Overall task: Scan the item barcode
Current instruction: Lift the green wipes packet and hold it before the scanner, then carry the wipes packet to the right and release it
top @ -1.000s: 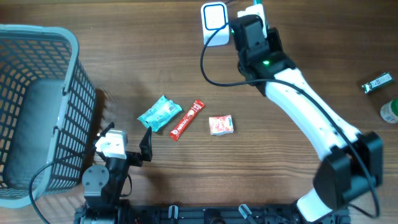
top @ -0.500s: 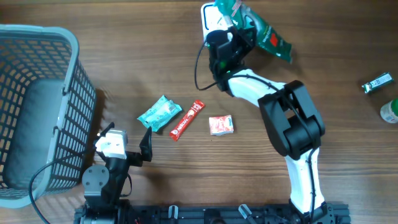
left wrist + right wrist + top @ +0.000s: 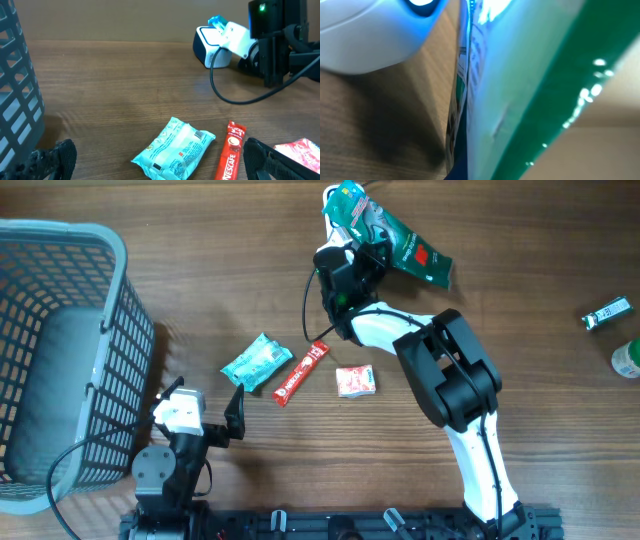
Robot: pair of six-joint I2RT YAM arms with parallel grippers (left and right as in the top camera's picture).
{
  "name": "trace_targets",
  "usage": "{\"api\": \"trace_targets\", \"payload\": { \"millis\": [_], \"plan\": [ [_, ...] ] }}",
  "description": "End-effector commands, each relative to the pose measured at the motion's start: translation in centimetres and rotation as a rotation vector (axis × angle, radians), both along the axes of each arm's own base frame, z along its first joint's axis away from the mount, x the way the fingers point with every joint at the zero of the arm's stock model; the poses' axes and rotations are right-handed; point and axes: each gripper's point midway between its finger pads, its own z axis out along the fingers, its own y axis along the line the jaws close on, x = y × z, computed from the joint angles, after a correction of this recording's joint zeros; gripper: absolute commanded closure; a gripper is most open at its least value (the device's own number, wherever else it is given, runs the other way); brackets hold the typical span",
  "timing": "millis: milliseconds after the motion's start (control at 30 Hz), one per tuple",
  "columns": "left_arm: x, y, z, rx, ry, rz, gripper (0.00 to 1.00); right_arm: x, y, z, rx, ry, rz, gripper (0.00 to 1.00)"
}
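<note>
Wooden desk, far edge: the right gripper (image 3: 368,242), clamped on the green packet (image 3: 415,250), now holds it right over the white scanner (image 3: 214,44). A second ago the arm reached in from the right with the packet mostly out of sight. In the wrist view the packet's printed face sits just beside the scanner's blue glow, so the scan looks under way. I cannot tell whether the barcode faces it. At the near edge the left gripper (image 3: 203,405) rests with fingers wide apart, empty.
</note>
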Motion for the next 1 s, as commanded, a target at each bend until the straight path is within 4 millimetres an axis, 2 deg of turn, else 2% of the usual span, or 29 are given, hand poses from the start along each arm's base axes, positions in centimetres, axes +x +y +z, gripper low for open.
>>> {"api": "trace_targets", "payload": {
  "millis": [0, 167, 300, 400, 500, 567, 633, 733, 833, 900, 967],
  "plan": [
    [0.0, -0.2, -0.1, -0.011, 0.001, -0.009, 0.0, 0.2, 0.2, -1.7, -0.111, 0.096, 0.045, 0.95],
    [0.0, -0.2, -0.1, -0.012, 0.001, -0.009, 0.0, 0.2, 0.1, -1.4, -0.177, 0.128, 0.048, 0.95],
    [0.0, -0.2, -0.1, -0.012, 0.001, -0.009, 0.0, 0.1, -2.1, 1.3, -0.132, 0.013, -0.075, 0.96],
    [0.0, -0.2, -0.1, -0.012, 0.001, -0.009, 0.0, -0.1, -6.8, 3.4, -0.081, -0.074, -0.241, 0.95],
    [0.0, -0.2, -0.1, -0.012, 0.001, -0.009, 0.0, -0.2, -13.2, 4.5, -0.044, -0.141, -0.412, 0.96],
    [0.0, -0.2, -0.1, -0.011, 0.001, -0.009, 0.0, -0.4, -17.0, 3.7, -0.022, -0.145, -0.485, 0.96],
    [0.0, -0.2, -0.1, -0.011, 0.001, -0.009, 0.0, -0.7, -20.3, 2.2, 0.018, -0.125, -0.532, 0.96],
    [0.0, -0.2, -0.1, -0.012, 0.001, -0.009, 0.0, -1.7, -24.5, -1.1, 0.127, -0.075, -0.587, 0.96],
    [0.0, -0.2, -0.1, -0.012, 0.001, -0.009, 0.0, -3.5, -28.5, -5.0, 0.289, 0.016, -0.65, 0.96],
    [0.0, -0.2, -0.1, -0.012, 0.001, -0.009, 0.0, -4.9, -31.3, -6.3, 0.376, 0.013, -0.724, 0.96],
    [0.0, -0.2, -0.1, -0.011, 0.001, -0.009, 0.0, -5.7, -33.4, -6.7, 0.439, -0.009, -0.778, 0.96]
  ]
}}
